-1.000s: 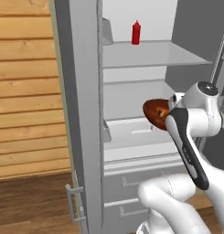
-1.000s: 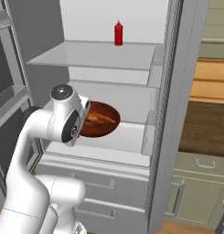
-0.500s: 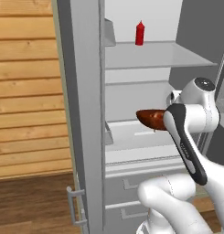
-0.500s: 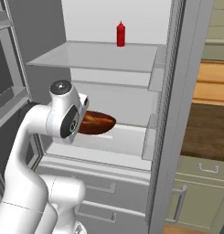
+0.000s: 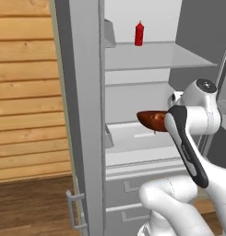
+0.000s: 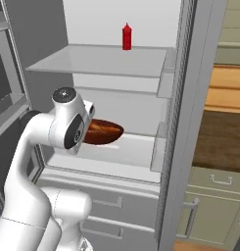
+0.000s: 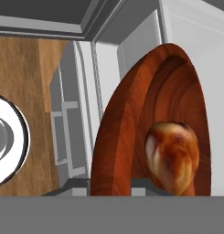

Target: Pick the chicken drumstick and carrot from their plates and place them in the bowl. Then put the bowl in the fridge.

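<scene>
The reddish-brown bowl [image 5: 151, 120] [image 6: 106, 132] hangs level inside the open fridge [image 5: 82, 92], just above its lower white shelf [image 5: 128, 138]. My gripper [image 7: 111, 186] is shut on the bowl's near rim [image 7: 109, 137]; in both base views my wrist hides the fingers. The chicken drumstick [image 7: 170, 157] lies in the bowl, its round glossy end toward the hand camera. The carrot is hidden and the plates are out of view.
A red bottle [image 5: 139, 33] [image 6: 126, 37] stands at the back of the upper glass shelf [image 6: 107, 61]. Drawers [image 5: 128, 184] sit below the lower shelf. The fridge's door [image 6: 190, 122] stands open on the right, with green cabinets [image 6: 214, 196] beyond it.
The bowl, tilted with its inside toward the left camera a second ago, has levelled out and dropped slightly toward the lower shelf. My jaws drew a little closer on its rim.
</scene>
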{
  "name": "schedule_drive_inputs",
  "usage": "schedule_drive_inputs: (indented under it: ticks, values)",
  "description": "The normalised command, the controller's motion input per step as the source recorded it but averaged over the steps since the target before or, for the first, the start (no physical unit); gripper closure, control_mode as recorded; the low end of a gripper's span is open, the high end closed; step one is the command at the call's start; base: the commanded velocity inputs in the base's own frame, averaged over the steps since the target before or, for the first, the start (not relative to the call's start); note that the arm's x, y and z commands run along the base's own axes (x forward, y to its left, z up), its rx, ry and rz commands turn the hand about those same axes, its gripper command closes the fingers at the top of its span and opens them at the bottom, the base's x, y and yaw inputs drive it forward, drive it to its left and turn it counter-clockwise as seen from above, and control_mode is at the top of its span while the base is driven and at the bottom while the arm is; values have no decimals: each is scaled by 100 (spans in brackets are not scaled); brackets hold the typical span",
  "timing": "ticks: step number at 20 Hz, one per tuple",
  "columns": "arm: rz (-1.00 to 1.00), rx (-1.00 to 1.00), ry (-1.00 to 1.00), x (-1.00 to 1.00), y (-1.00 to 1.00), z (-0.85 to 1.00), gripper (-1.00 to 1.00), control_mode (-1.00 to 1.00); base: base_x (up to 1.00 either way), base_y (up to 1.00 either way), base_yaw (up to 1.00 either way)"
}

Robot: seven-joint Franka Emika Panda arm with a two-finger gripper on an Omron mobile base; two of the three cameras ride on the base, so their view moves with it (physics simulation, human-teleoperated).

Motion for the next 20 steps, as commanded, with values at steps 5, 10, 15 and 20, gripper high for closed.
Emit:
schedule_drive_inputs:
  ticks: [5,10,15,20]
  values:
    - [0,0,0,0,0,0,100,100,22,-2,-18]
    - [1,-1,-7,-7,0,3,100,-100,-1,0,-1]
    - [10,-5,-48,-11,0,3,100,-100,0,0,0]
    - [3,2,-17,81,-2,-4,100,-100,0,0,0]
